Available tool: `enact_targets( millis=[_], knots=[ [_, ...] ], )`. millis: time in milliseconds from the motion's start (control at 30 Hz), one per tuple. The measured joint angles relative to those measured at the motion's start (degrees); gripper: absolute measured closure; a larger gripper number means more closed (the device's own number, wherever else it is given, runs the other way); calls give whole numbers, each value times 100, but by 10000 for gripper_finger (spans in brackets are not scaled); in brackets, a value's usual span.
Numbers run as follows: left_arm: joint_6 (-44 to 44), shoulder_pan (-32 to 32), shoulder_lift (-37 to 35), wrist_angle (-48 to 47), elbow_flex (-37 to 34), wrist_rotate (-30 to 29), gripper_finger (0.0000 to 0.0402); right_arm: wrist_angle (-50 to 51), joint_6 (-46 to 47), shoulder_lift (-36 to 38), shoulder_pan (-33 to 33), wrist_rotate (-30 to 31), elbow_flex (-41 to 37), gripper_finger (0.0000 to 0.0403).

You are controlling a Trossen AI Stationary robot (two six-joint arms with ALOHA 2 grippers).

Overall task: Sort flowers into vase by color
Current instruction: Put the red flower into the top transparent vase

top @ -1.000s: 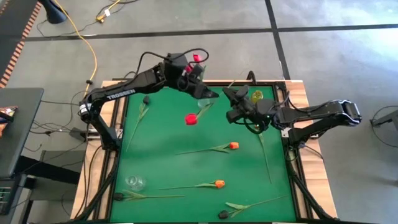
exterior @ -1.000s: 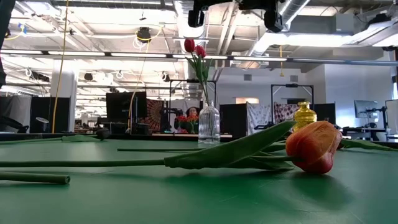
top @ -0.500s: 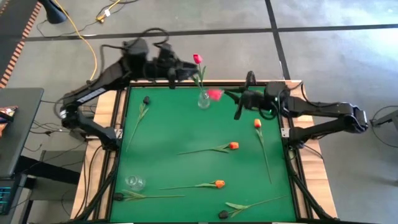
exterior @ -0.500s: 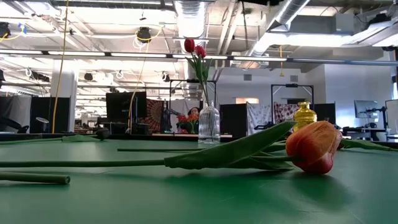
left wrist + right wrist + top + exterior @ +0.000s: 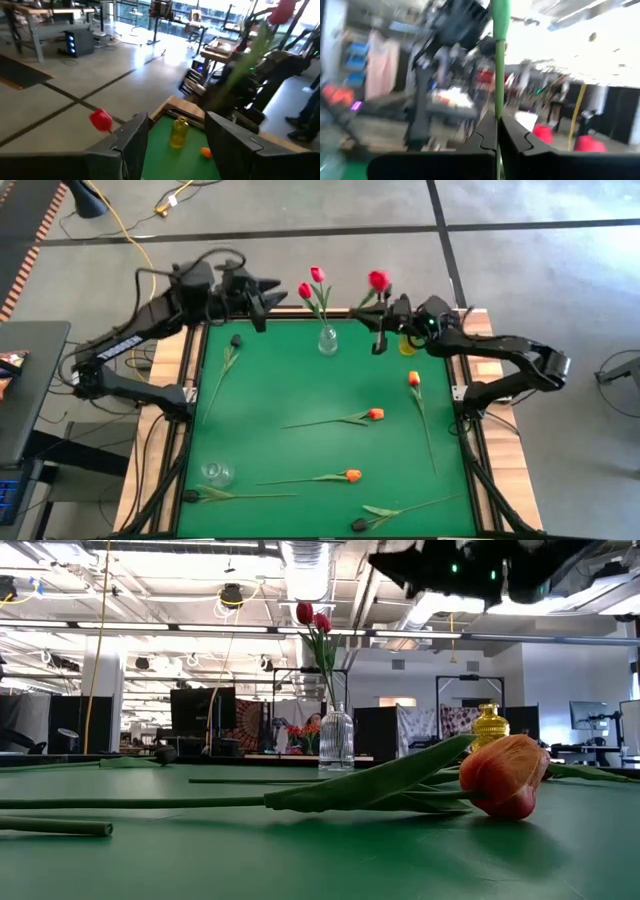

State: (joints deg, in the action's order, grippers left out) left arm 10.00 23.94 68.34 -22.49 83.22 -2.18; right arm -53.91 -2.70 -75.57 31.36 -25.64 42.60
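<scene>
A clear vase (image 5: 327,341) (image 5: 335,741) stands near the table's far edge with two red tulips (image 5: 311,283) (image 5: 312,617) in it by their stems. To its right stands a yellow vase (image 5: 408,342) (image 5: 489,726). My right gripper (image 5: 383,330) (image 5: 498,131) hovers between the two vases, shut on a third red tulip (image 5: 378,280). My left gripper (image 5: 265,302) (image 5: 175,145) hangs open and empty to the left of the clear vase, at the far edge. Orange tulips (image 5: 376,414) (image 5: 352,475) (image 5: 413,379) and dark tulips (image 5: 235,340) (image 5: 358,524) lie flat on the green mat. My right gripper pinches the red tulip's green stem (image 5: 499,107) between its two fingers, well below the head. The stem rises from the fingers with the head (image 5: 378,280) up. The tulip is lifted clear of the table and tilts somewhat.
A second clear glass vessel (image 5: 215,473) lies near the table's near-left corner beside a dark tulip (image 5: 190,496). An orange tulip (image 5: 505,776) fills the low view's foreground. The mat's middle (image 5: 300,385) holds an orange tulip. Cables run on the floor beyond the far edge.
My left gripper has drawn back from over the clear vase toward the table's far-left, leaving two red tulips in it. My right gripper has moved toward the far edge and turned, swinging its red tulip from pointing over the mat to head-up.
</scene>
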Motion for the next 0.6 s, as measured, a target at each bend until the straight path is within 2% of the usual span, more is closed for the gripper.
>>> enact_targets(
  millis=[100,167,300,400,600],
  knots=[
    [430,-21,-334,929,-1025,37,219,-963,602,-386,230,44,-243,376],
    [741,-19,-477,1629,-1663,39,219,-1170,767,-684,266,67,-265,376],
    [1341,-9,-576,2707,-2598,39,219,-1573,739,-1223,194,486,-263,376],
    [1673,11,-584,2966,-2899,91,219,-1947,875,-1577,220,660,-261,376],
    [1880,16,-569,2956,-3001,194,219,-2047,936,-2047,253,834,-114,376]
  ],
)
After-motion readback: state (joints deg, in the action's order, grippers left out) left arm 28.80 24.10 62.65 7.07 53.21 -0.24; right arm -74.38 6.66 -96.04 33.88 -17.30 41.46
